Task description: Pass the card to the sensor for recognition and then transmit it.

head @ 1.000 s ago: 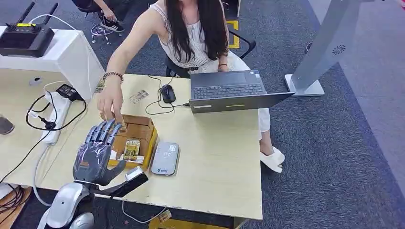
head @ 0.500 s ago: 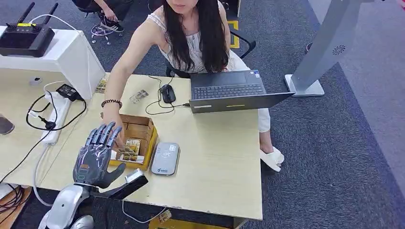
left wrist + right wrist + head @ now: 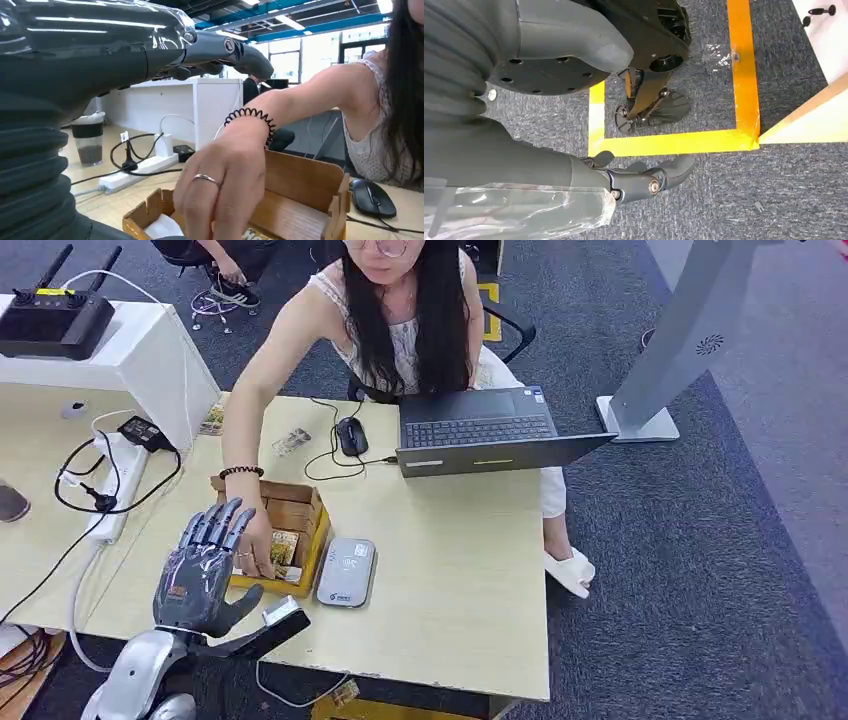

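The light wooden bench (image 3: pixel 450 570) stood on dark grey carpet (image 3: pixel 700 540), with a white side counter (image 3: pixel 150 350) off its far left corner and a grey kiosk stand (image 3: pixel 690 330) off to the right. A laptop (image 3: pixel 490 435) and a mouse (image 3: pixel 350 435) lay along the far edge, a white power strip (image 3: pixel 115 490) with black cables along the left edge. Near the front left corner sat the wooden box (image 3: pixel 290 530), and just beside it, toward the middle, the grey sensor (image 3: pixel 346 571).

The left hand (image 3: pixel 200 565) hovered at the box's near left side, fingers spread and lifted, holding nothing. The right hand (image 3: pixel 644 180) hung beside the robot over the carpet and yellow floor tape (image 3: pixel 744 75), fingers held out nearly straight, holding nothing.

Since a second ago the person's hand (image 3: pixel 255 545) had slid from the box's far left corner down to its near end, now reaching onto the cards (image 3: pixel 283 548) stacked there; the robot's left hand had barely shifted.

The cards' print was too small to read, and the person's hand covered part of the stack. In the left wrist view the box's bottom was cut off and that hand (image 3: pixel 220 180) blocked what lay inside.
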